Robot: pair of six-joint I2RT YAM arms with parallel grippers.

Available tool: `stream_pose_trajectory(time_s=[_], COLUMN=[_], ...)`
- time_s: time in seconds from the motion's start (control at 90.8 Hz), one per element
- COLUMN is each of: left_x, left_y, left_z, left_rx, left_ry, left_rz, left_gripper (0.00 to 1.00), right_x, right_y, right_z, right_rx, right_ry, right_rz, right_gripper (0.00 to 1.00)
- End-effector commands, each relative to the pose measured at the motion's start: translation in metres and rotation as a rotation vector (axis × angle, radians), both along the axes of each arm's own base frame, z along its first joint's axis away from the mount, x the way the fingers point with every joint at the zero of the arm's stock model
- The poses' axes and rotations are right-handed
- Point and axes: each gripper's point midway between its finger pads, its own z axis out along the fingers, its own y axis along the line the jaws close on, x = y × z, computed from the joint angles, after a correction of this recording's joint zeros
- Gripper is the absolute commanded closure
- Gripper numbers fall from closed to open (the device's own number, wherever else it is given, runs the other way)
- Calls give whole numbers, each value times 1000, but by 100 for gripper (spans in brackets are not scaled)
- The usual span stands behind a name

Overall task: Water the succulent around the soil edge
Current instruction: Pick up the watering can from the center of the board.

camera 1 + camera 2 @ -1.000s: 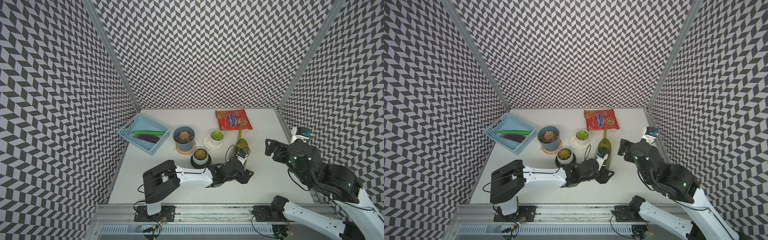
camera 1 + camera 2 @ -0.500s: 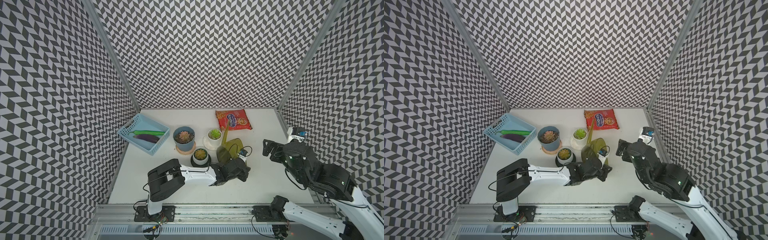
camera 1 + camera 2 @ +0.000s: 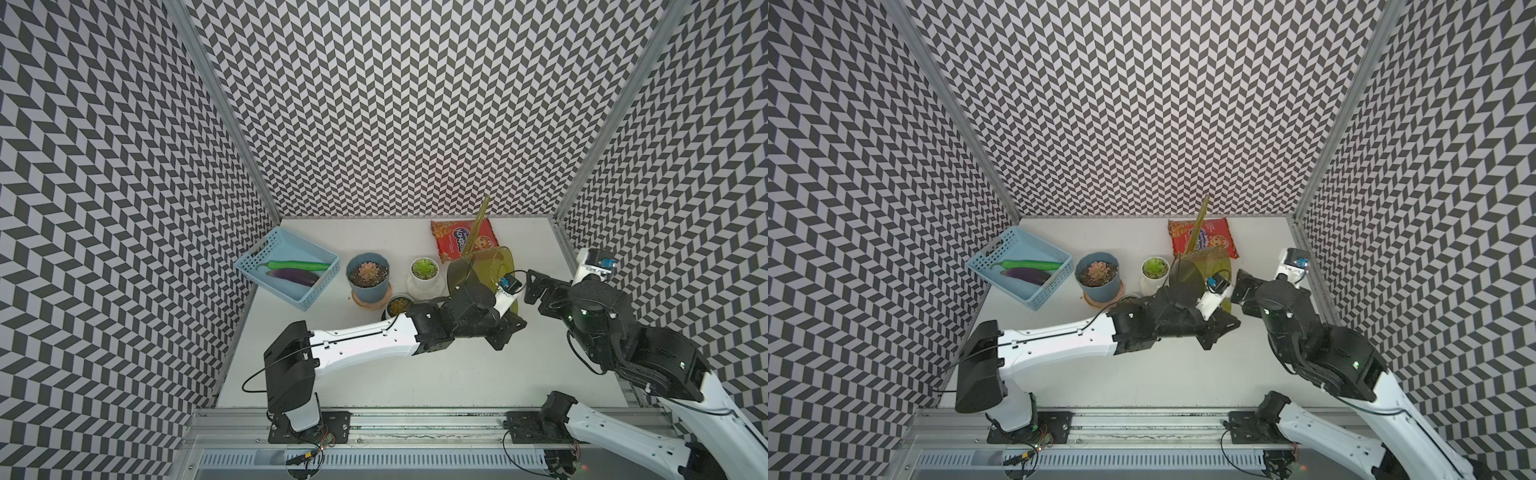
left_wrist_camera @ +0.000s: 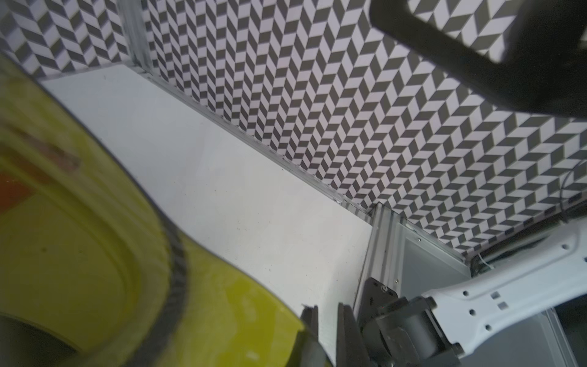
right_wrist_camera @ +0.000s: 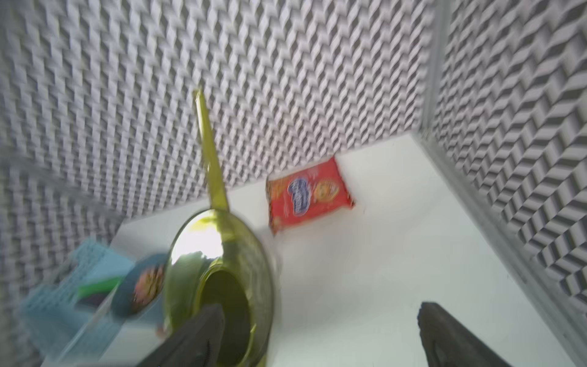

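left gripper (image 3: 509,328): jaws closed hard on the yellow-green watering can (image 3: 484,270). the exact grip point is hidden behind the wrist. the can looks clear of the table (image 3: 415,374), with its body tipped.

right gripper (image 3: 536,293): jaws wide apart and empty, just beside the can on the side away from the pots.

spout (image 3: 480,220): long axis runs up and back toward the rear wall, over the snack packet (image 3: 463,245), so it points away from every pot.

pots all lie on the left arm's side of the can:
- white pot (image 3: 424,276), green succulent, just beside the can body.
- blue pot (image 3: 368,280), next along.
- small white pot on a dark saucer (image 3: 398,305), half under the left forearm.

cannot tell which pot is meant.

judgement: the spout must swing round toward the pots and dip. that is the left arm's job, and its own forearm crowds the pot on the dark saucer. basket (image 3: 320,286) is well apart and no obstacle.
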Motion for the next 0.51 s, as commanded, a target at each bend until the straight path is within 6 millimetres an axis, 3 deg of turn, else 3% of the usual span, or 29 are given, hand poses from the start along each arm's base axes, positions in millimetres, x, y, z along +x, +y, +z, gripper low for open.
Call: stream_pose_trajectory(time_s=[0.0, 0.198, 0.496], left_x=[-16, -8, -21], left_y=[14, 77, 159], left_z=[71, 112, 125], left_rx=[-165, -309, -391], left_ry=[-60, 100, 346], left_rz=[-127, -142, -158], left_gripper=[100, 100, 100], right_x=[4, 4, 12], right_y=[6, 5, 10], right_z=[5, 11, 16], right_rx=[-9, -16, -60], right_ry=[-20, -34, -29], right_rz=[19, 21, 18], right_gripper=[0, 0, 1])
